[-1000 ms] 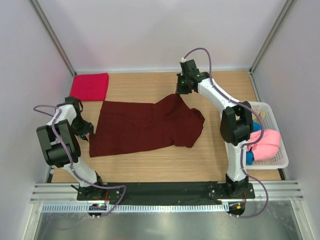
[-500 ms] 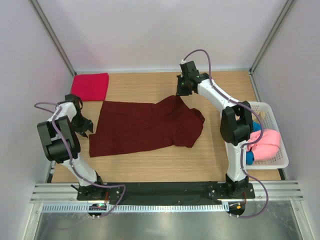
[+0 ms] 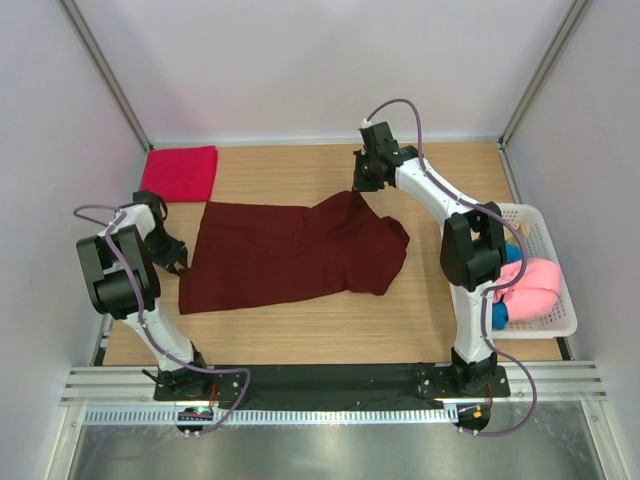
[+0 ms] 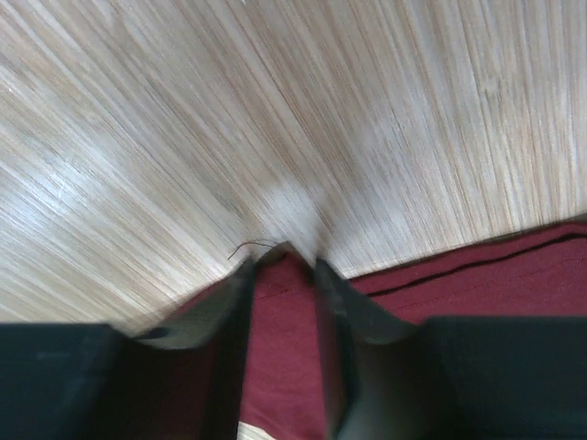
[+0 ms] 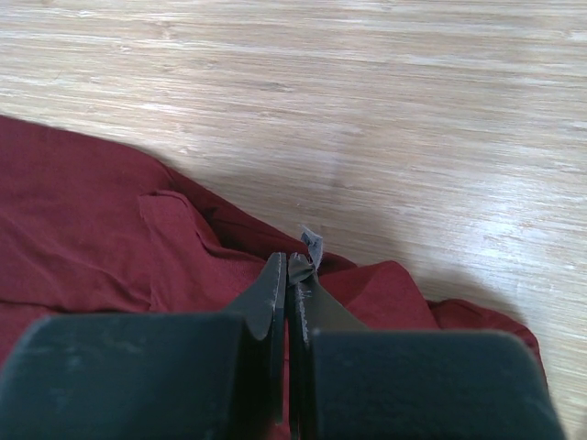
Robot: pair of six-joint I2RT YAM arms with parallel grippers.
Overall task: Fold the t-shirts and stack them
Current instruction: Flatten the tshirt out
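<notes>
The dark maroon t-shirt (image 3: 290, 250) lies mid-table, flat at the left but bunched and held up at the right. My left gripper (image 3: 174, 256) is low at its left edge. In the left wrist view its jaws (image 4: 282, 269) stand open on either side of a maroon corner (image 4: 280, 312), cloth lying between the fingers. My right gripper (image 3: 362, 180) is at the shirt's far edge, shut on a fold of maroon cloth (image 5: 183, 247); a small grey label (image 5: 313, 246) pokes out at its tips (image 5: 288, 261). A crimson-red t-shirt (image 3: 180, 172) lies folded at the back left.
A white slatted basket (image 3: 548, 228) at the right edge holds a pink shirt (image 3: 532, 285) and a blue one (image 3: 514, 254). Walls close in the table on the left, back and right. Bare wood (image 3: 300, 325) runs along the near side.
My left gripper has moved down and a little right, onto the shirt's left edge and its jaws have narrowed around the corner. The right arm and the shirt have stayed put.
</notes>
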